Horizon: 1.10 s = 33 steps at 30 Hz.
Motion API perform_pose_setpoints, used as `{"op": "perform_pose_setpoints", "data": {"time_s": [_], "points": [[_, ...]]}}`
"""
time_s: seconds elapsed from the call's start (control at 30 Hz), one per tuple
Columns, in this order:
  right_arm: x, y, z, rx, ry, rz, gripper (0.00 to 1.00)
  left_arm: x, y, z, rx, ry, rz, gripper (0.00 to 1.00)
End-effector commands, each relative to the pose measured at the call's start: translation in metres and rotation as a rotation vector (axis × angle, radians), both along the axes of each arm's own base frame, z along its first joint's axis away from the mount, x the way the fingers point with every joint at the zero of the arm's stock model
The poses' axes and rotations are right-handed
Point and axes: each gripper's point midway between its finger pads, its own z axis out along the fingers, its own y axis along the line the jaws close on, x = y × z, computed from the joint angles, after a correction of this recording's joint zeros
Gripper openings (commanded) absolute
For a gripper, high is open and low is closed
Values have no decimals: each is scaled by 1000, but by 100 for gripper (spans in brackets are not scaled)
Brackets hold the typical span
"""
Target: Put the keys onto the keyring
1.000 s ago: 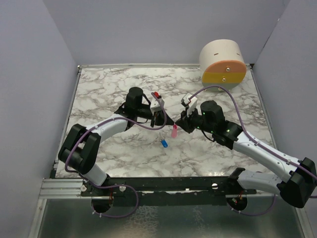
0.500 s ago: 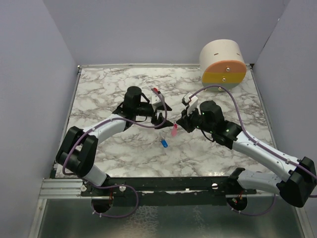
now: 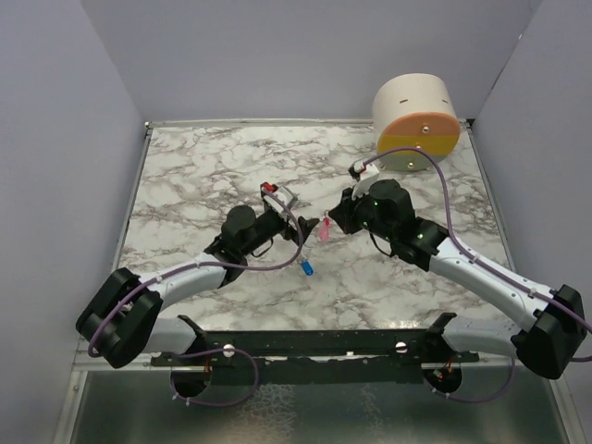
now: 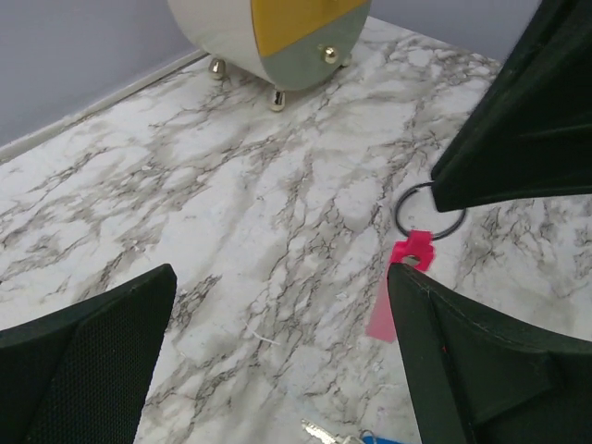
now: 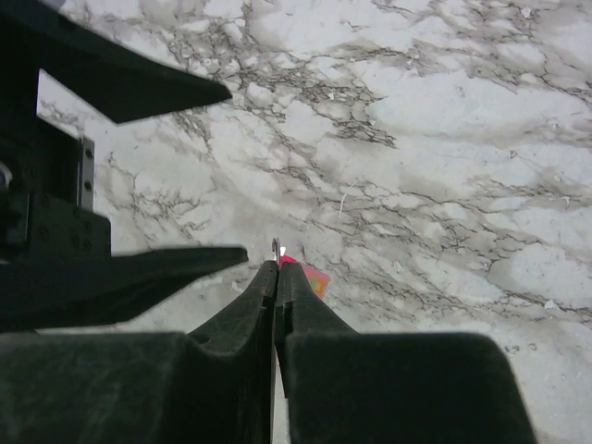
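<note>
The keyring shows as a thin wire ring (image 4: 430, 211) with a pink tag (image 4: 396, 289) hanging below it, raised off the marble. My right gripper (image 3: 331, 222) is shut on the ring, whose edge (image 5: 275, 246) and tag (image 5: 312, 276) peek past the closed fingertips (image 5: 276, 270). The key (image 3: 306, 267), blue-headed, lies flat on the table below the tag; its silver blade (image 4: 326, 432) is just visible at the bottom edge of the left wrist view. My left gripper (image 3: 298, 227) stands wide open and empty just left of the tag, one finger (image 4: 499, 370) beside it.
A cream and orange round box (image 3: 416, 116) lies on its side at the far right corner, also seen in the left wrist view (image 4: 268, 37). Marble tabletop (image 3: 203, 176) is bounded by grey walls. The left gripper's fingers (image 5: 139, 277) crowd the right wrist view.
My left gripper has gone from shut to wide open and its arm has drawn back toward the near left. The right gripper lifted the keyring slightly farther. The key has not moved.
</note>
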Motion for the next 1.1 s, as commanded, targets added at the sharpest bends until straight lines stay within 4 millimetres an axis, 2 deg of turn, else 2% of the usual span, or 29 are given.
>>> {"op": "perform_pose_setpoints", "data": {"time_s": [0.0, 0.1, 0.27, 0.33, 0.37, 0.43, 0.6, 0.7, 0.83, 1.07], "points": [[15, 10, 25, 124, 2, -85, 1, 7, 16, 32, -100, -178, 311, 99], [17, 17, 27, 151, 33, -92, 1, 3, 19, 35, -111, -259, 387, 99], [21, 19, 34, 175, 50, -117, 1, 2, 17, 28, -105, -340, 440, 99], [23, 18, 35, 174, 52, -133, 0, -1, 21, 29, -139, -387, 471, 96], [23, 17, 36, 176, 52, -141, 1, -2, 24, 32, -163, -412, 491, 92], [24, 15, 37, 179, 53, -151, 1, -3, 29, 34, -199, -446, 526, 77], [25, 15, 37, 182, 64, -164, 1, -4, 10, 30, -184, -461, 472, 52], [26, 15, 33, 177, 76, -177, 1, -6, 5, 33, -206, -457, 448, 42], [28, 18, 32, 187, 84, -182, 1, -11, 1, 36, -223, -459, 415, 42], [33, 26, 27, 195, 114, -183, 1, -19, 0, 43, -242, -469, 377, 56]]}}
